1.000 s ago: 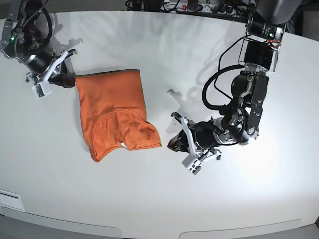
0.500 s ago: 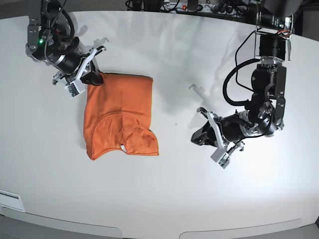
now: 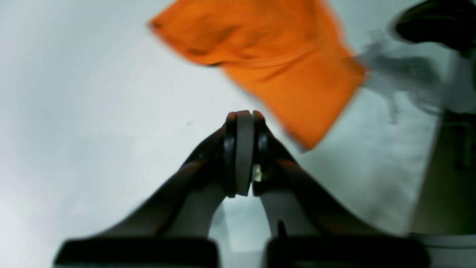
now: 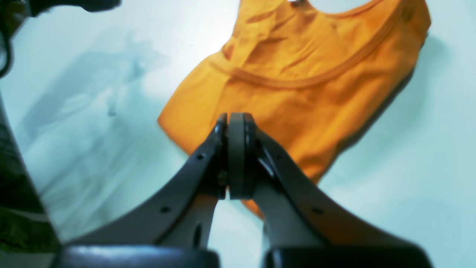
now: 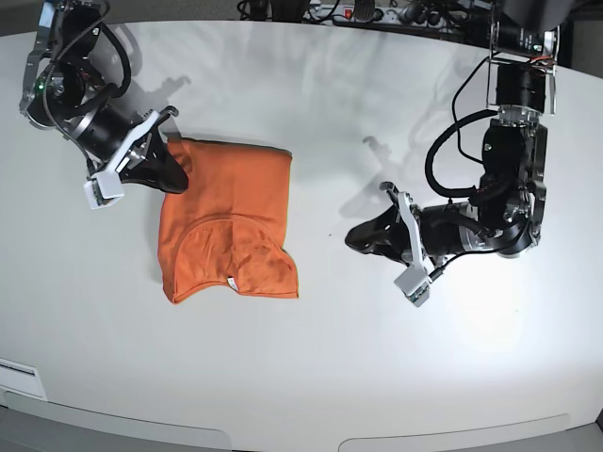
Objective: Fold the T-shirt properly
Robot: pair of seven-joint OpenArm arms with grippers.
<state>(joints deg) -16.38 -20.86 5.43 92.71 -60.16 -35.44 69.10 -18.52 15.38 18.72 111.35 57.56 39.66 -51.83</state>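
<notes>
White table (image 5: 311, 377): both pincers (image 3: 243, 156) (image 4: 236, 156) closed empty, right one backed off T-shirt (image 5: 226, 221).
</notes>
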